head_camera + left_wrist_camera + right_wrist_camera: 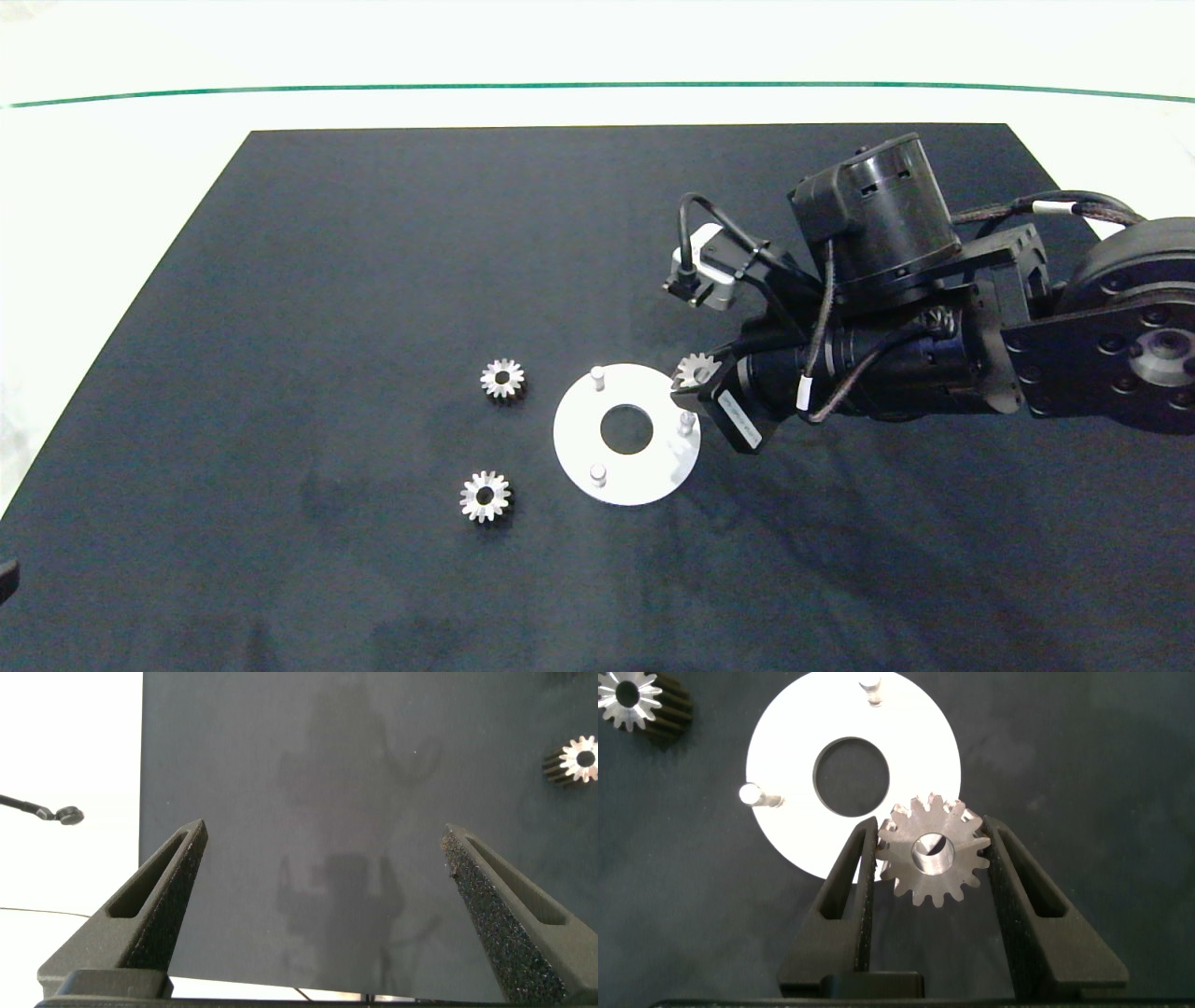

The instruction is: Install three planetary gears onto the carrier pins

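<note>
The right tool (932, 854) pinches one planetary gear (933, 851) flat over the white disc's (625, 471) edge, bore apparently lining up with a carrier pin (687, 423), while two gears (502, 378) wait on the table and the left tool (322, 905) idles spread.

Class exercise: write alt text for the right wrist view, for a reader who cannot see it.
The right gripper holds a small silver gear between its two dark fingers, just over the edge of a white disc on a dark mat. Two of the disc's pins show, both bare; another gear lies beyond.
</note>
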Robot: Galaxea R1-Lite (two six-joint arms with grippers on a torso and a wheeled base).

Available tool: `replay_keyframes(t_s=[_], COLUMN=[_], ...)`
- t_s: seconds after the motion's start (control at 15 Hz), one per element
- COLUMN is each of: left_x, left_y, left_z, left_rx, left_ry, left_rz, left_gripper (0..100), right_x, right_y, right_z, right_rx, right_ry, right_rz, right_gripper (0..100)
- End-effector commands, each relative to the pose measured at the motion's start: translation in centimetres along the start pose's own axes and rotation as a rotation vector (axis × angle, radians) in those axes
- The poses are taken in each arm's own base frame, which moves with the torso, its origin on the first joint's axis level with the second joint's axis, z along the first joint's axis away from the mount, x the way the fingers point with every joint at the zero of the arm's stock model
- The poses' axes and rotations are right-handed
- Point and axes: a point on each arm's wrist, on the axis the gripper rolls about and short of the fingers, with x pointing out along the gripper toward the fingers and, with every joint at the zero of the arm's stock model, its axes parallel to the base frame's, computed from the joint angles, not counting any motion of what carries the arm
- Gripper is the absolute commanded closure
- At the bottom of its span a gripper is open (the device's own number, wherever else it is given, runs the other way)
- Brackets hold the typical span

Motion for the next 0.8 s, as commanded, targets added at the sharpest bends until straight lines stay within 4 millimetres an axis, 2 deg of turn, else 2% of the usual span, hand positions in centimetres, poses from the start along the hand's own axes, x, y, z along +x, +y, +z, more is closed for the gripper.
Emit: replay_keyframes(t_s=[0.07,0.4,0.8], left_x=[0.0,-0.4,-0.4], left_y=[0.0,0.0,0.0], left_z=[0.0,-0.2,-0.3], left_rx=[0.001,0.001,0.001], left_ry=[0.001,-0.011,-0.003], left_rz=[0.001,0.003,0.002], left_gripper=[0,0,0], right_x=[0.4,1.4,1.7], right_y=[0.2,0.4,0.5], right_z=[-0.2,-0.6,-0.8], right_rx=[-0.006,-0.009,-0.011], right_ry=[0.012,0.045,0.054], right_rz=[0.006,0.002,0.006], right_gripper=[72,72,72])
